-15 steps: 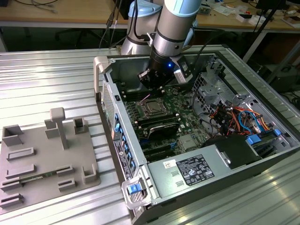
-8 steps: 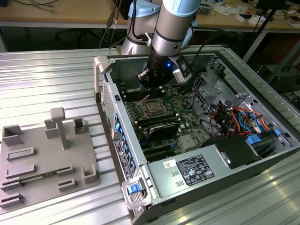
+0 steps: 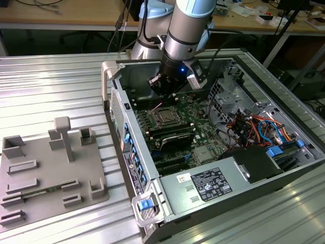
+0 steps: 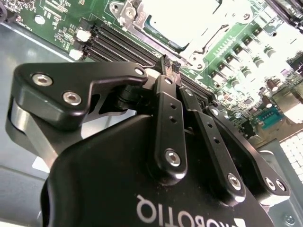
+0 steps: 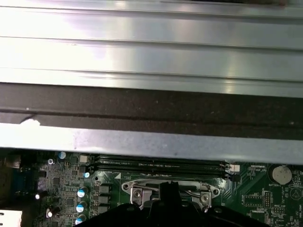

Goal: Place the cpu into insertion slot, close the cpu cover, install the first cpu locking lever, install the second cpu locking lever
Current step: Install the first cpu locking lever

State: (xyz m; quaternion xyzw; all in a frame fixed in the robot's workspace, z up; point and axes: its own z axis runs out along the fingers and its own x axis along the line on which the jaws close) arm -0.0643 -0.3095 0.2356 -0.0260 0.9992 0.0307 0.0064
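The cpu (image 3: 166,117) lies flat in the insertion slot on the green board, its silver top bright in the second wrist view (image 4: 182,19). The shiny cpu cover (image 3: 158,123) lies down around it as a frame, and its metal edge (image 5: 137,191) with two screws shows in the first wrist view. My gripper (image 3: 161,95) hangs just behind the socket inside the computer case. Its two black fingers (image 4: 163,99) are pressed together, and their tips (image 4: 170,65) sit low over the board beside the socket's edge. I see nothing between them.
Long black memory slots (image 4: 118,45) run beside the socket. The case's metal wall (image 5: 151,61) stands close behind the gripper. A power supply (image 3: 210,185), coloured cables (image 3: 254,127) and a drive cage (image 3: 226,91) fill the exterior view's right. A grey fixture tray (image 3: 51,173) lies outside, at its left.
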